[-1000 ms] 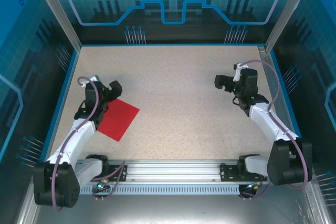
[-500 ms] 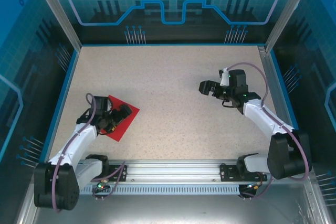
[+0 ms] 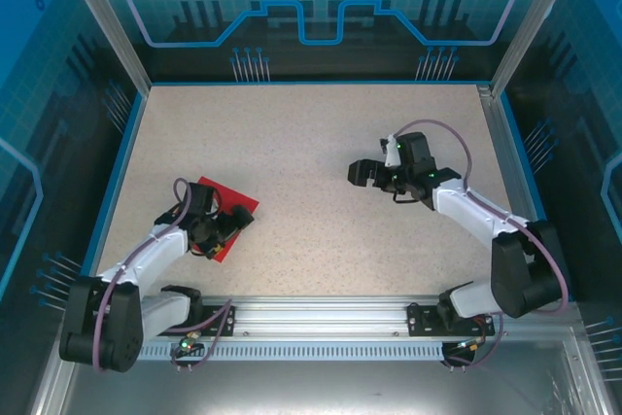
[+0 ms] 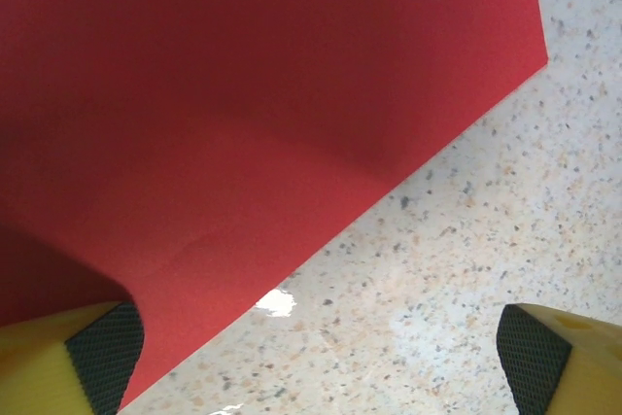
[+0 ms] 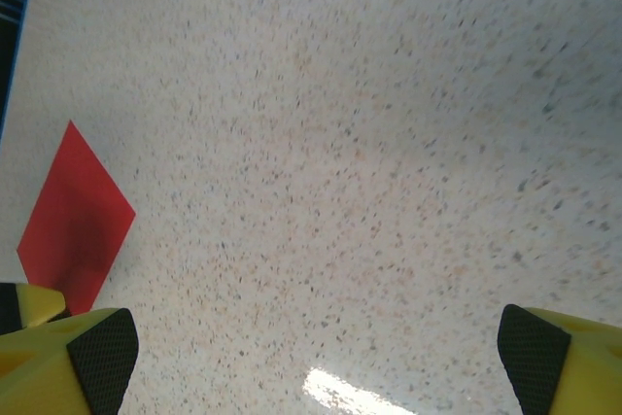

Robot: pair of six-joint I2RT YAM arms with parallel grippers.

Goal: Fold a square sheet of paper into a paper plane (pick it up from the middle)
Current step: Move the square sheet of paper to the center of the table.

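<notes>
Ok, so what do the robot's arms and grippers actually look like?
The left arm and right arm have white shells, black joints and bases, and a looping purple cable each. The left gripper and right gripper carry yellow fingers with black textured pads.

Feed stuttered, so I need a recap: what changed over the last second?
The left hand swung nearer, over an edge of the thin bright red paper square; the right hand travelled left toward the centre. Both stay open, nothing gripped; the paper hasn't moved.
</notes>
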